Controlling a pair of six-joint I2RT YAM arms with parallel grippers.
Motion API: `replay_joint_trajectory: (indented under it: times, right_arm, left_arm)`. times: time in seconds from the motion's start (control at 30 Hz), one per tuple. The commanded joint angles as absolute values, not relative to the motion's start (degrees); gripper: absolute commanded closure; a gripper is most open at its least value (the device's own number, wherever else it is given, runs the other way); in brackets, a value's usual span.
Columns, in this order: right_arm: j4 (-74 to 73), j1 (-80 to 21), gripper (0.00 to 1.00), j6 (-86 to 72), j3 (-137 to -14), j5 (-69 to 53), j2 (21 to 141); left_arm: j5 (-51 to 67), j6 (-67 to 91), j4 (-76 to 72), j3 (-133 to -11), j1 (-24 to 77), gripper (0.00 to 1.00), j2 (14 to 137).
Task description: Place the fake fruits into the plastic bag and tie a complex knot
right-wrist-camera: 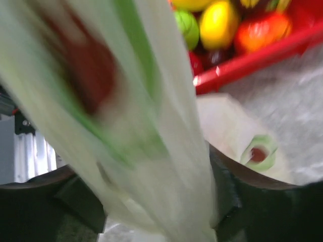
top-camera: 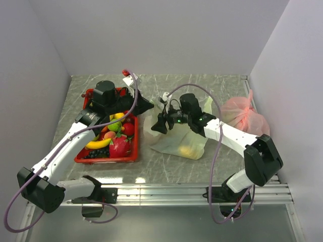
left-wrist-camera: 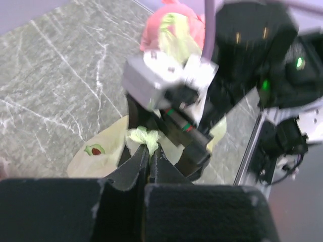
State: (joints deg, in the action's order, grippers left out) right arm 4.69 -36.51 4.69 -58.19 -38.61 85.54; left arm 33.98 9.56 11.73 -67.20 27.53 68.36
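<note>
**Pinching the bag's twisted top between two grippers**

The left gripper (left-wrist-camera: 148, 154) was closed almost flat on a twisted pale-green handle (left-wrist-camera: 143, 135) of the plastic bag (top-camera: 179, 138), reaching in from the tray side. The right gripper (top-camera: 159, 126) sat just beside it, a little nearer the arm bases, so the twist ran the short way from one to the other. Seen from the right wrist, the bag's film filled the space between that gripper's jaws, which stood apart. They had not yet gripped it.

The bag lay slumped on the worktop (top-camera: 202, 169) between the red tray (top-camera: 106, 160) and a pink bag (top-camera: 243, 116), with a yellow fruit (top-camera: 186, 150) showing through its lower side. Most of the fruits (top-camera: 113, 138) lay in the tray, right under the left arm.

Any tightening pull, I judged, would have to go apart along that twist. The two grippers had very little room between them, and the tray rim stood close on the left.
</note>
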Motion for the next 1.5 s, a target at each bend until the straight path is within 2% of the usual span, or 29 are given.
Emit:
replay_joint_trajectory:
  times: [0.0, 0.03, 0.13, 0.33, 0.37, 0.4, 0.47, 0.5, 0.57, 0.6, 0.63, 0.7, 0.8, 0.87, 1.0, 1.07, 1.1, 1.37, 1.47]
  right_arm:
    - [10.9, -36.7, 0.34, -3.2, -55.1, -35.6, 86.9]
    - [10.7, -36.6, 0.38, -3.7, -54.7, -35.7, 87.5]
    - [11.2, -36.7, 0.42, -5.9, -52.9, -36.6, 89.3]
    - [10.6, -36.7, 0.58, -6.8, -51.2, -36.5, 92.0]
    - [10.4, -36.7, 0.63, -6.4, -51.0, -36.6, 92.7]
    - [10.3, -36.7, 0.75, -6.2, -51.0, -36.6, 92.9]
    - [9.5, -36.7, 0.91, -6.0, -51.7, -36.9, 93.4]
    - [9.0, -36.7, 1.0, -5.8, -52.2, -37.1, 93.4]
    - [7.4, -36.7, 1.0, -4.9, -53.8, -37.5, 93.0]
    - [6.9, -36.7, 1.0, -4.5, -54.2, -37.6, 92.6]
    - [6.2, -36.7, 1.0, -4.0, -54.7, -38.1, 92.4]
    - [5.5, -36.7, 1.0, -3.2, -55.0, -38.8, 91.3]
    - [4.2, -36.4, 1.0, -2.4, -55.6, -41.0, 90.4]
    - [3.6, -36.4, 1.0, -1.8, -56.1, -42.6, 89.9]
    - [2.4, -36.1, 1.0, -1.4, -57.0, -45.4, 90.3]
    - [2.6, -35.8, 1.0, -1.8, -57.0, -46.5, 90.6]
    - [2.6, -35.8, 1.0, -1.7, -56.9, -46.8, 90.7]
    - [3.0, -35.0, 1.0, -1.2, -56.1, -49.7, 92.2]
    - [2.5, -34.4, 1.0, -0.5, -55.9, -50.4, 92.5]
  left_arm:
    - [27.7, 16.8, 5.2, -66.5, 26.9, 1.0, 66.2]
    - [24.6, 17.7, 5.0, -65.8, 26.7, 1.0, 66.0]
    - [21.3, 21.8, 3.6, -64.3, 24.7, 1.0, 66.4]
    - [19.6, 25.6, 0.9, -62.1, 21.3, 1.0, 66.6]
    - [21.6, 25.6, 0.4, -61.7, 20.7, 1.0, 66.4]
    - [24.0, 25.1, -1.4, -61.4, 20.6, 1.0, 66.4]
    - [28.0, 22.6, -5.2, -60.3, 20.5, 0.99, 65.8]
    - [31.6, 21.6, -5.9, -59.9, 20.5, 0.9, 65.1]
    - [33.0, 17.9, -3.4, -59.9, 20.2, 0.71, 64.3]
    - [33.2, 17.3, -1.8, -59.8, 18.7, 0.5, 62.9]
    - [33.3, 17.6, -0.5, -59.0, 17.5, 0.39, 62.1]
    - [34.6, 17.4, 3.3, -57.8, 13.9, 0.29, 59.7]
    - [40.2, 17.0, 3.6, -52.8, 12.3, 0.26, 55.7]
    - [44.2, 17.1, 1.6, -47.2, 12.3, 0.2, 54.1]
    - [46.7, 19.9, -6.6, -40.4, 12.5, 0.16, 52.8]
    - [46.6, 23.2, -11.5, -37.4, 13.2, 0.07, 53.5]
    - [45.7, 23.6, -13.2, -36.6, 14.5, 0.06, 54.6]
    - [41.4, 24.3, -27.7, -35.2, 21.3, 0.09, 65.4]
    - [41.8, 25.9, -31.9, -36.7, 24.2, 0.13, 70.7]
